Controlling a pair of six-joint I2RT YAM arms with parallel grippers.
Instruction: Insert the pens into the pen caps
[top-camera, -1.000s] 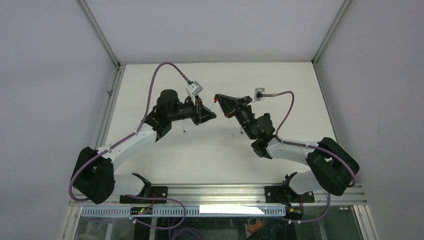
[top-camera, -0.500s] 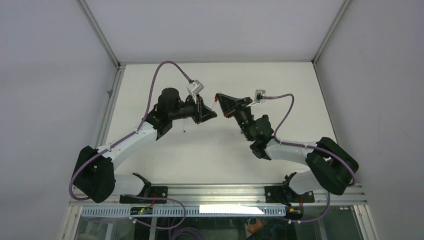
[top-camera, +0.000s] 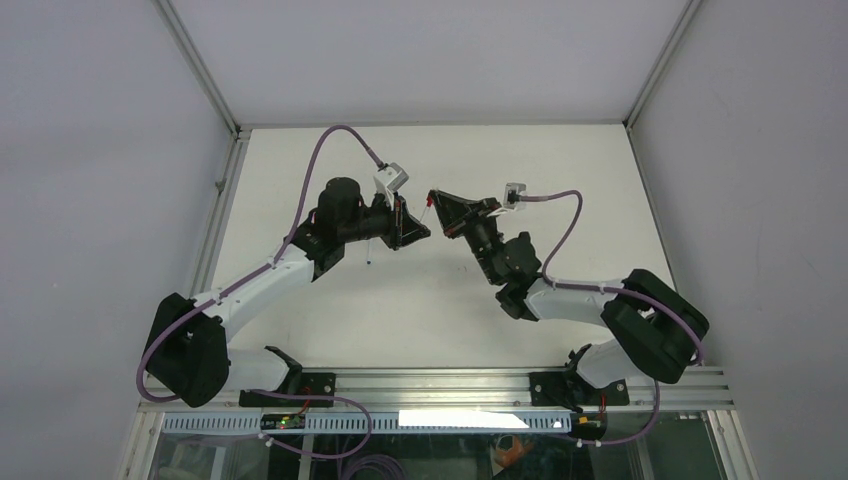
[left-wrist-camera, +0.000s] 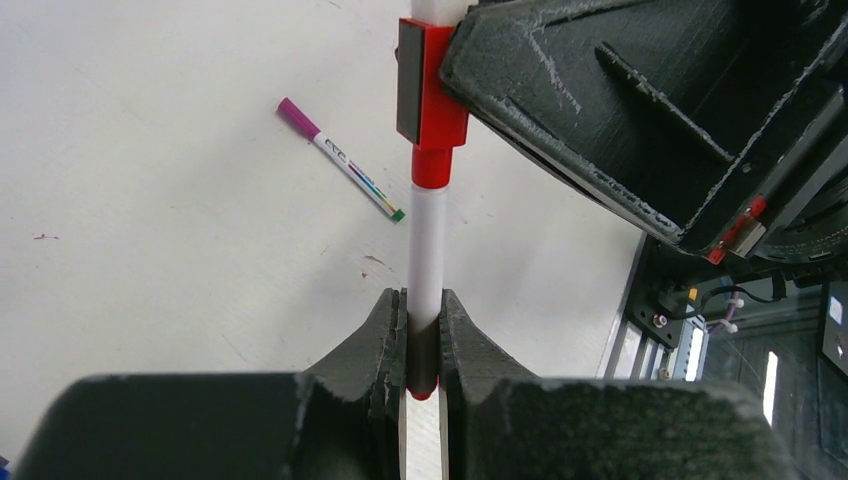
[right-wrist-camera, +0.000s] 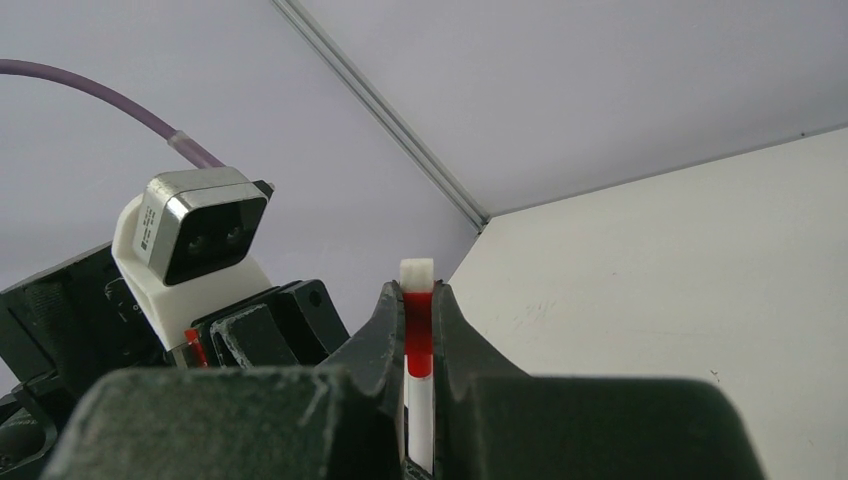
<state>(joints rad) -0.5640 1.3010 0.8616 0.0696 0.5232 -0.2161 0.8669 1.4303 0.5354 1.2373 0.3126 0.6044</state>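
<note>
In the left wrist view my left gripper (left-wrist-camera: 424, 300) is shut on the white barrel of a pen (left-wrist-camera: 428, 240), whose red tail end shows between the fingers. The barrel runs up into a red pen cap (left-wrist-camera: 432, 100) held by the right gripper's black body (left-wrist-camera: 640, 110). The right wrist view shows my right gripper (right-wrist-camera: 417, 295) shut on that red cap (right-wrist-camera: 418, 335), with white barrel below it. From above, both grippers meet tip to tip over mid-table, left gripper (top-camera: 416, 231) and right gripper (top-camera: 433, 202), with the cap (top-camera: 427, 206) between. Another cap is in view.
A white pen with a magenta cap on it (left-wrist-camera: 340, 160) lies on the table beyond the left gripper. A thin stick (top-camera: 368, 254) lies on the table under the left arm. The left wrist camera (right-wrist-camera: 195, 235) sits close beside the right gripper. Grey walls enclose the white table (top-camera: 560, 160).
The right arm has edged slightly left, toward the left gripper. The left arm has barely moved. Both grips are the same.
</note>
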